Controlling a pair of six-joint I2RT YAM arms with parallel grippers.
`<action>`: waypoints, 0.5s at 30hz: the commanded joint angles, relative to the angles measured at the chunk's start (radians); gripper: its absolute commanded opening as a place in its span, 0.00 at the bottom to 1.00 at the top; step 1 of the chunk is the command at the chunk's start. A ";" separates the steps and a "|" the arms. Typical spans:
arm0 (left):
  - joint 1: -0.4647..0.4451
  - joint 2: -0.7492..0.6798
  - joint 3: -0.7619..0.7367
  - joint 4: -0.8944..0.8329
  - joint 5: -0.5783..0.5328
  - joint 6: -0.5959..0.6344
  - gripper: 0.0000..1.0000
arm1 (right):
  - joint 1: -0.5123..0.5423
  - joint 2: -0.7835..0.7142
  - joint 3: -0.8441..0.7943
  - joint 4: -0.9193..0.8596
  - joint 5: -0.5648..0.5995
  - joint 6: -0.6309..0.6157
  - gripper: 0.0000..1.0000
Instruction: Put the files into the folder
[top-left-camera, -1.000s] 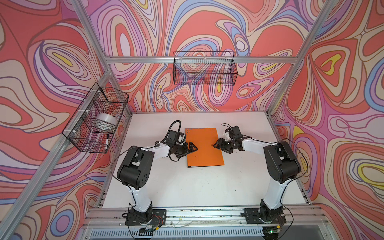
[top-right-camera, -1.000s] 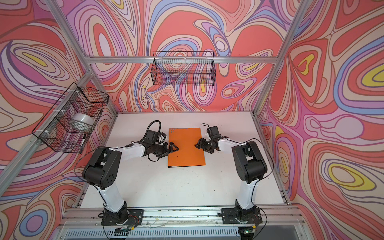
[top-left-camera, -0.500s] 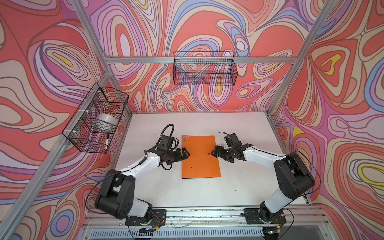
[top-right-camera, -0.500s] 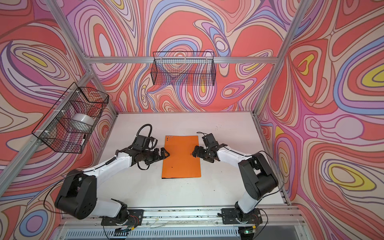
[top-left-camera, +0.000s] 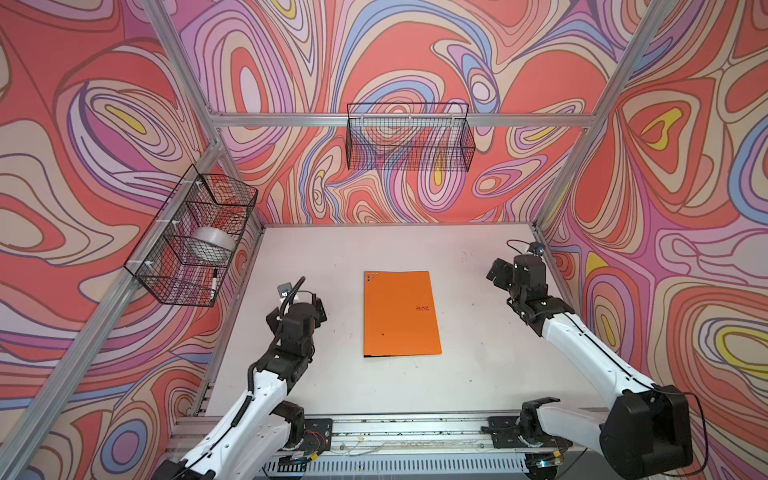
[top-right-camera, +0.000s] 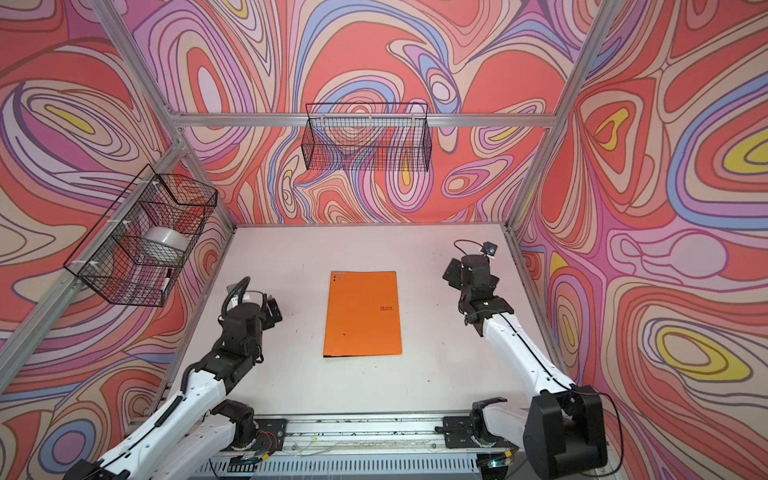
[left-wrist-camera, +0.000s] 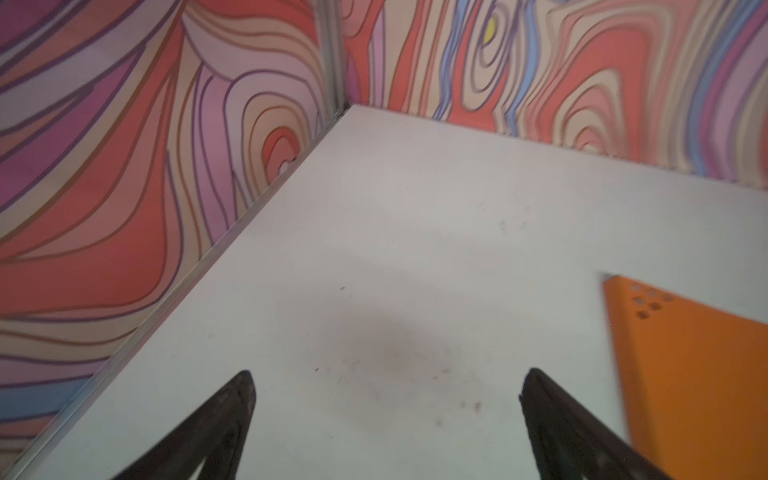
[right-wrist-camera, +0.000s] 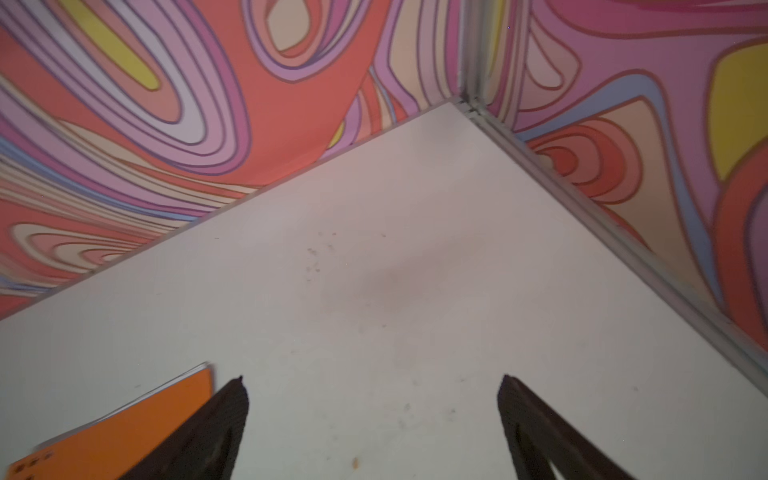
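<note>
The left hand (left-wrist-camera: 388, 376) was held with its two dark fingers (left-wrist-camera: 224, 415) spread wide apart and nothing between them. Only bare desk (left-wrist-camera: 415, 249) was seen in the gap. The right hand (right-wrist-camera: 372, 379) was likewise held wide apart, and nothing was clasped in it. In both top views each hand was seen above the desk, the left one toward the left edge and the right one toward the far right corner. Both were well apart from the folder (top-left-camera: 401, 316).

The folder was laid flat and closed near the middle of the desk, orange cover upward, between the two hands. A small dark logo (top-left-camera: 422, 308) was printed near its right edge, and a few dots (top-left-camera: 371, 276) were seen at its far left corner. A thin dark strip was shown along its near edge. In the right wrist view a thin pale line was seen along one border of the cover; whether that was paper could not be told.

The desk was white and matt, marked with faint scuffs and scattered dark specks, with a dim greyish patch (left-wrist-camera: 386, 345) just ahead of the left hand. It was enclosed on three sides by walls (top-left-camera: 415, 62) printed with swirling bands of red, pink, lilac, blue, cream and yellow, and these were framed with aluminium bars (top-left-camera: 291, 120). A black wire rear basket (top-left-camera: 409, 141) was hung on the back bar. A side basket (top-left-camera: 174, 286) was hung on the left bar, and a white roll (top-left-camera: 212, 245) and a marker (top-left-camera: 214, 284) were held in it. Along the near edge the arm bases were mounted on a metal rail (top-left-camera: 395, 428).
</note>
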 joint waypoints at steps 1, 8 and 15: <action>0.102 0.064 -0.035 0.255 -0.004 0.006 1.00 | -0.029 0.036 -0.137 0.297 0.048 -0.133 0.98; 0.161 0.466 -0.087 0.898 0.078 0.189 1.00 | -0.049 0.232 -0.361 0.893 -0.004 -0.283 0.98; 0.217 0.609 -0.030 0.916 0.374 0.238 1.00 | -0.095 0.501 -0.370 1.254 -0.134 -0.319 0.98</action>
